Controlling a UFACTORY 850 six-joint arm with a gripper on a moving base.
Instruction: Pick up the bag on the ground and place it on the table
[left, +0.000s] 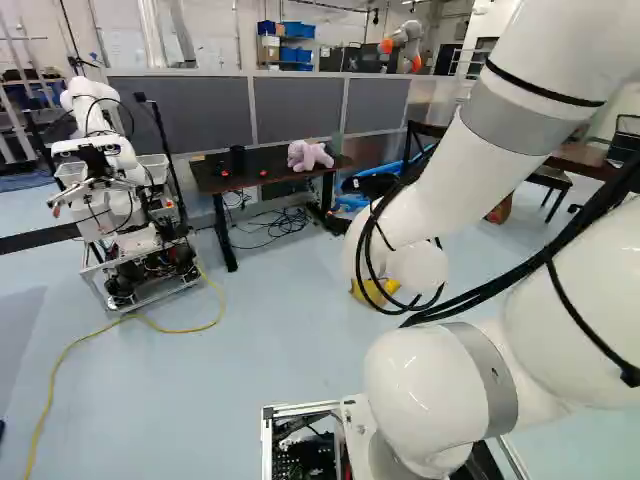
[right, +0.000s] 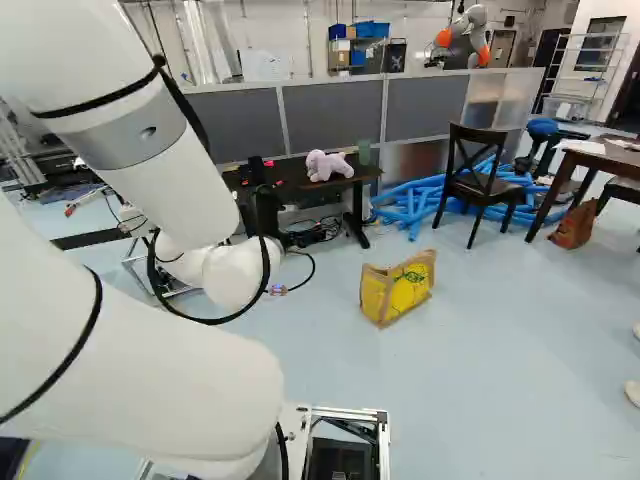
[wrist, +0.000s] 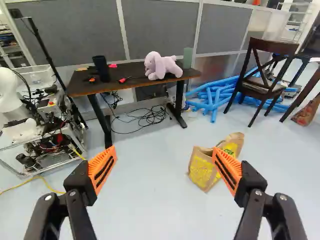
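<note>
Yellow-and-brown bag (right: 395, 290) sits on the pale floor (right: 490, 360), slanted, its long axis running from a near end on the arm's side to a far end toward the dark wooden chair (right: 480, 186). One printed yellow side faces back toward the base; which end is the mouth I cannot tell.

The arm (left: 445, 190) is bent: in the left base view its lower part leans off to the right, and the forearm slopes back down to the wrist, with the black gripper (left: 370, 185) reaching ahead. In the wrist view the gripper (wrist: 164, 148) has its two orange-padded fingers (wrist: 103, 167) standing wide apart, with nothing held. The bag lies ahead of them and lower, apart from both, toward the chair side; the finger nearer the chair hides part of it from the wrist camera.

Beyond the bag, to its left in the right base view, stands the dark-topped table (wrist: 78, 89), bearing a pale purple plush toy (wrist: 160, 66), a black cup (wrist: 101, 69) and a small red-and-black tool (wrist: 124, 79). Blue tubes (wrist: 215, 100) lie between table and chair. Another robot (left: 118, 155) stands at the left of the left base view.
</note>
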